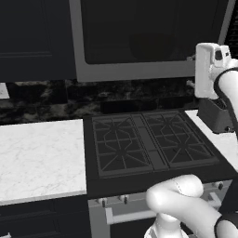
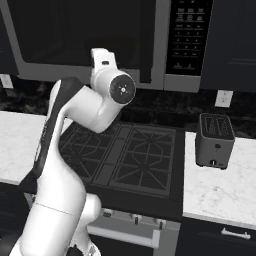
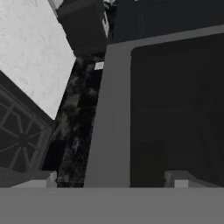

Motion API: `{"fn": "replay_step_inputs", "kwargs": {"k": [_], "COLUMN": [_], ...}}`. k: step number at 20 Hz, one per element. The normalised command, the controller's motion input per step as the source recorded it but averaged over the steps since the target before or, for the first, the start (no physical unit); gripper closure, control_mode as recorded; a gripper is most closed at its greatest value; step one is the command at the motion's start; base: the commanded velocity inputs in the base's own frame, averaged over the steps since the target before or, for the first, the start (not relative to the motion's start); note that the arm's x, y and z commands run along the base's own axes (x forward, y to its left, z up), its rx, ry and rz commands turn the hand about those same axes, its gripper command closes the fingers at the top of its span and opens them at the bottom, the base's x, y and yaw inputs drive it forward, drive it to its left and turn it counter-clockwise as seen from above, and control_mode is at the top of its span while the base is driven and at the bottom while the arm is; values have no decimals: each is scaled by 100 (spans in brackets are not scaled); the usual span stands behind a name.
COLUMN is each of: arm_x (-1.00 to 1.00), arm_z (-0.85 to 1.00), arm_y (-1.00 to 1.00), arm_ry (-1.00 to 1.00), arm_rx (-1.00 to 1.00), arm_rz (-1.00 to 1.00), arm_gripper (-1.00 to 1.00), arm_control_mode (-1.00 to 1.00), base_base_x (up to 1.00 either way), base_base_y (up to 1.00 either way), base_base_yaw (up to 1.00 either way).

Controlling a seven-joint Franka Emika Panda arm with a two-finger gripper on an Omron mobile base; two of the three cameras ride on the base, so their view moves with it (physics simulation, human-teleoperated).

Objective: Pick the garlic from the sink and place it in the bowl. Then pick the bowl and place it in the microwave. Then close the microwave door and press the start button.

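The arm (image 2: 75, 150) rises nearest the lens in both base views, its white links bent up over the stove (image 1: 148, 144) toward the microwave (image 2: 100, 35). In the hand view, two grey finger tips (image 3: 43, 178) stand at the bottom edge, well apart, with nothing between them; the gripper (image 3: 111, 180) is therefore spread wide and holds nothing. It points at the door (image 3: 175, 109) of the microwave, whose grey frame runs up the middle of that view beside the dark tinted window. The door appears shut against the microwave body in both base views, its window too dark to see through clearly. A faint rounded shape shows behind the glass in the left base view; what it is cannot be told. The button panel (image 2: 189, 35) sits at the right of the microwave, its keys too small to read. The wrist stands in front of the right end of the door in the left base view. Below, the stove carries dark grates, with white marble counter (image 1: 39, 158) on its left. A grey toaster (image 2: 215, 140) stands on the counter to the right of the stove. A wall outlet (image 2: 223, 98) sits above the toaster.
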Motion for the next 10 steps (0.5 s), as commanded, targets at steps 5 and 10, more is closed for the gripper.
{"fn": "replay_step_inputs", "kwargs": {"k": [5, 10], "arm_x": [-97, -27], "arm_z": [0, 3], "arm_y": [-100, -100], "arm_ry": [1, 0], "arm_rx": [35, 29], "arm_rz": [-3, 0], "arm_gripper": [-100, -100], "arm_control_mode": [-100, -100], "base_base_x": [0, 0], "base_base_y": [0, 0], "base_base_yaw": [0, 0]}}
